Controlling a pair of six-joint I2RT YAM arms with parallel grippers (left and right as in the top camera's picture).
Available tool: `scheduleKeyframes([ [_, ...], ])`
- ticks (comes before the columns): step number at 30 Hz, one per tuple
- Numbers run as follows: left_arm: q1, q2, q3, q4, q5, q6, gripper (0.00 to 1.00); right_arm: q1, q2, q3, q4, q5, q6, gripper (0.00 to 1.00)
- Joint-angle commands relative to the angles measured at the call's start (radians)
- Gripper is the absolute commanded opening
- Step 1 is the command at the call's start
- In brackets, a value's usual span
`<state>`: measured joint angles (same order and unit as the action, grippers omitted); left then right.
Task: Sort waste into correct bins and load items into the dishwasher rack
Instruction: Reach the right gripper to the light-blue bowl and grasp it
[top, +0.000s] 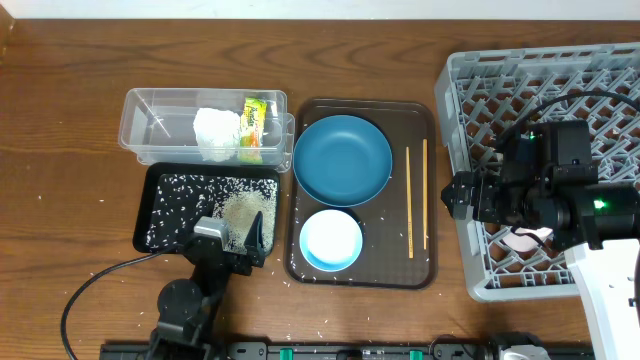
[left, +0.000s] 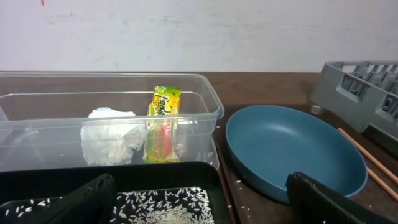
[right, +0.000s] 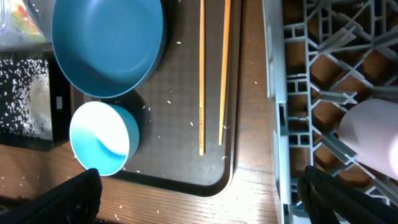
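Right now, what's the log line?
left gripper open over black tray | right gripper open by rack | tissue, wrapper in clear tub

Tissue (top: 215, 130) and wrapper (top: 254, 125) lay in the clear tub (top: 138, 120), rice (top: 185, 195) in the black tray (top: 141, 215); dark-blue bowl (top: 342, 158), pale-blue bowl (top: 331, 240) and chopsticks (top: 410, 200) lay left of the rack (top: 470, 120).

I'm looking at a dark wooden table (top: 60, 60) filling the overhead view, grain running left-right, finish looking glossy. A brown serving tray (top: 385, 235) is sitting approx mid-table, long side running front-back, w/ rounded corners and a raised rim, set back from the near edge. In the right wrist view its surface (right: 174, 143) is showing dark and finely textured, and a strip of bare wood (right: 249, 196) is showing just past its right rim. A black cable (top: 90, 283) is looping across the table's near-left area. In the left wrist view a pale, scuffed wall (left: 199, 31) is standing behind the table, w/ a tiny red mark (left: 42, 2) showing at top left.
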<state>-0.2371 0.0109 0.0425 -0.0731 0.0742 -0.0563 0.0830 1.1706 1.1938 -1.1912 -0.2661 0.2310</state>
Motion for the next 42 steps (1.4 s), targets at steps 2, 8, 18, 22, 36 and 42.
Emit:
scheduleKeyframes([
  [2,0.005,-0.007,-0.029,-0.011,-0.005,-0.009,0.9,0.008,0.001,0.002,0.092,-0.059,0.073,0.99],
  [8,0.005,-0.007,-0.029,-0.011,-0.005,-0.009,0.9,0.137,0.042,0.002,0.222,-0.251,0.053,0.87],
  [18,0.005,-0.007,-0.029,-0.011,-0.004,-0.009,0.9,0.608,0.377,-0.028,0.214,0.11,0.278,0.7],
  [22,0.005,-0.007,-0.029,-0.011,-0.005,-0.009,0.9,0.623,0.498,-0.028,0.245,0.121,0.285,0.6],
  [36,0.005,-0.007,-0.029,-0.011,-0.005,-0.009,0.9,0.614,0.641,-0.027,0.264,0.126,0.285,0.01],
  [42,0.005,-0.007,-0.029,-0.011,-0.004,-0.009,0.9,0.575,0.444,-0.011,0.179,0.357,0.285,0.02],
])
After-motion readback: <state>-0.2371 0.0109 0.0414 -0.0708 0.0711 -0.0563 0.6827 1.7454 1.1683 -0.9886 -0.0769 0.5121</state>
